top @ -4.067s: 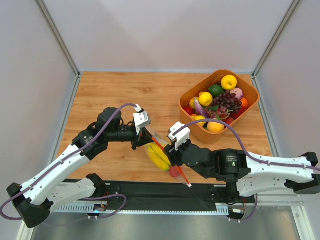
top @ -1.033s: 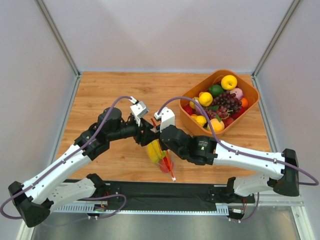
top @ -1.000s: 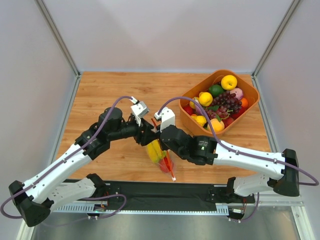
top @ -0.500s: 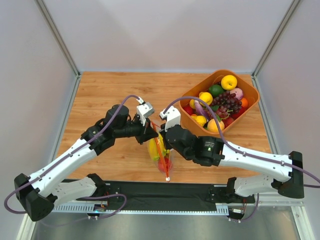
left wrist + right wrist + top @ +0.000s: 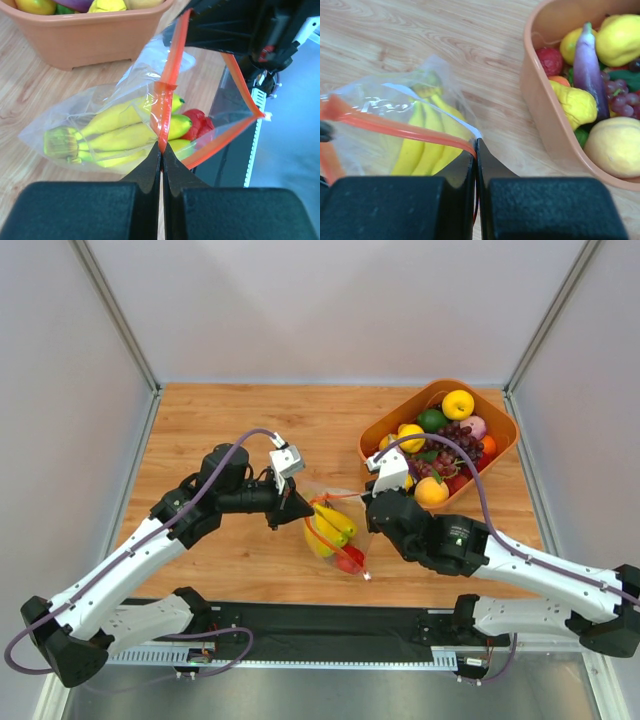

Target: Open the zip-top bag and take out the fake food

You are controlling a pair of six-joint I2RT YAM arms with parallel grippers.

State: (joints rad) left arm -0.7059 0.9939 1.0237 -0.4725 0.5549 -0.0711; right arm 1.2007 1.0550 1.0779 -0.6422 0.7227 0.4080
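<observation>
The left gripper is pinched tight on one lip of the zip-top bag, right at its red-orange zip strip. The bag stretches between the two arms, low over the tabletop, though I cannot tell whether it touches. Its mouth is partly parted, with the banana bunch and a red fruit inside. The right gripper is clamped on the opposite lip. Both holds are thin edge pinches. A hard pull could slip the slick plastic free and drop the bag, or tear it. A tilt could spill the fruit.
</observation>
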